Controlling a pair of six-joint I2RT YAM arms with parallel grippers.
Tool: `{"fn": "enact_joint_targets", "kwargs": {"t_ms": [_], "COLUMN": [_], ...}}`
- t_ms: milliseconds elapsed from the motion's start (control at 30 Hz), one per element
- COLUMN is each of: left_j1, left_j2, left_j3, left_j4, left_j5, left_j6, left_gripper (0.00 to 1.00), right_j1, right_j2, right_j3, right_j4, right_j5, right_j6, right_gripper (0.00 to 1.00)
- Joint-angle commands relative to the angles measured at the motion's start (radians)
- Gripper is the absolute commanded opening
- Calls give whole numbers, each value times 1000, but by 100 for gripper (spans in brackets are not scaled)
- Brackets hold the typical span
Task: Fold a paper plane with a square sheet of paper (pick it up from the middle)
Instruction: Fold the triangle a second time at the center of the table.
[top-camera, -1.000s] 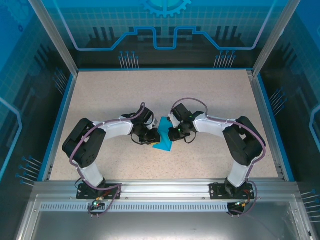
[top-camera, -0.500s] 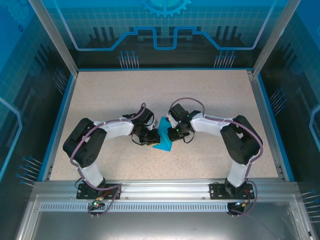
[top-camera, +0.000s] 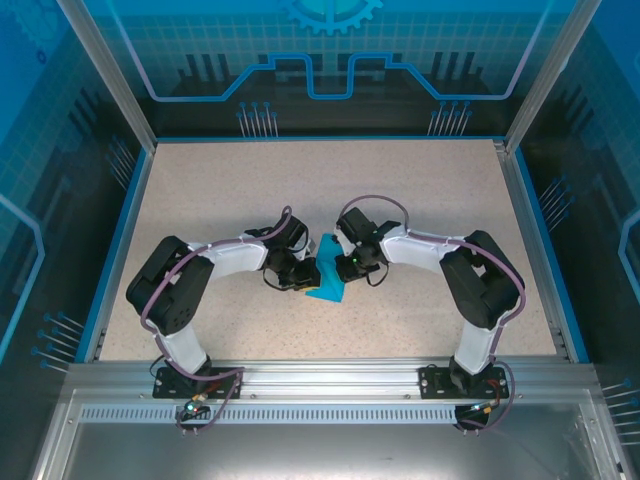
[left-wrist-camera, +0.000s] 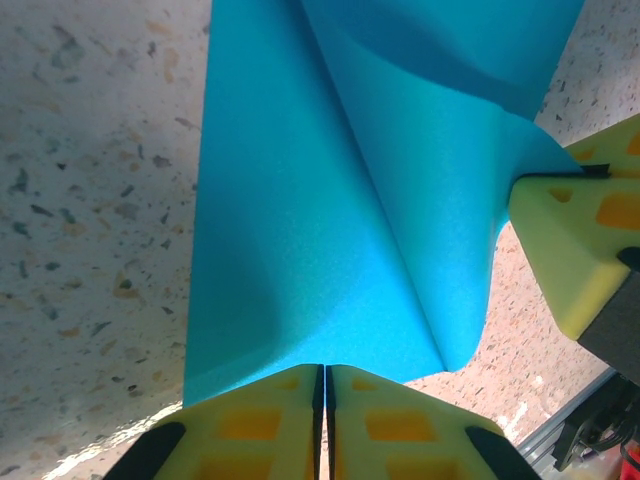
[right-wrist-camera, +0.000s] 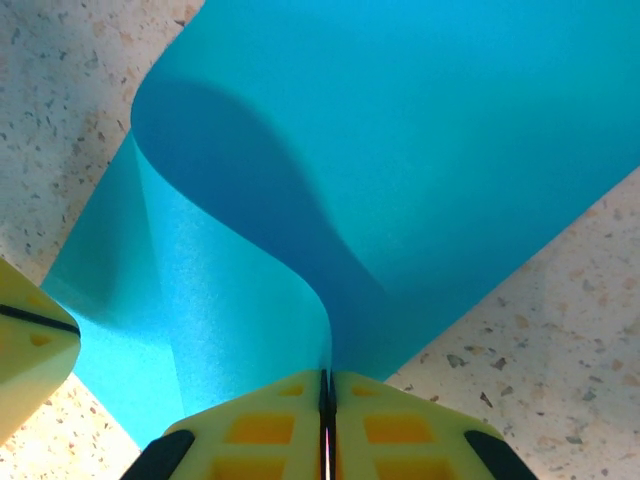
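- Top external view: both arms bend inward, and their tips meet near the middle of the worktop (top-camera: 420, 190), a touch closer to its near edge than its far one.
- Between them sits the square sheet of paper (top-camera: 327, 283), teal-blue, with one corner poking out toward the near edge.
- Coming in from the left side is the left claw (top-camera: 306, 274), and from the right side the right claw (top-camera: 346, 264). The two are just beside each other.
- Left wrist view: the yellow pads (left-wrist-camera: 260, 425) are pressed together with only a thin line between them, clamped on the sheet's edge.
- Toward the right claw the paper rises in a soft ridge, bowed rather than flat.
- At the right edge of that view, a yellow finger (left-wrist-camera: 570, 250) of the right claw bites the sheet's other side.
- Right wrist view: same story here, with the pads squeezed tight on the paper, which curls away in a wave over the speckled worktop.
- Whether the sheet's underside touches the worktop, I cannot tell.
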Motion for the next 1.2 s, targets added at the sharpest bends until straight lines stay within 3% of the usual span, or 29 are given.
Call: {"fn": "enact_joint_targets", "kwargs": {"t_ms": [0,733,1167], "left_j1": [-10,-11,-13], "left_j2": [14,17,9], "left_j3": [-12,-7,-1], "left_j4": [-20,-23,-26], "left_j5": [-12,-13,-22], "left_j6": [15,21,24], "left_gripper": [13,12,12], "right_j1": [18,27,29], "right_j2": [24,22,44], "right_j3": [25,12,21], "right_j4": [-19,-23,-44], "right_j5": [1,-8,58], "right_j6": [-13,1,6], "right_gripper": [10,12,11]}}
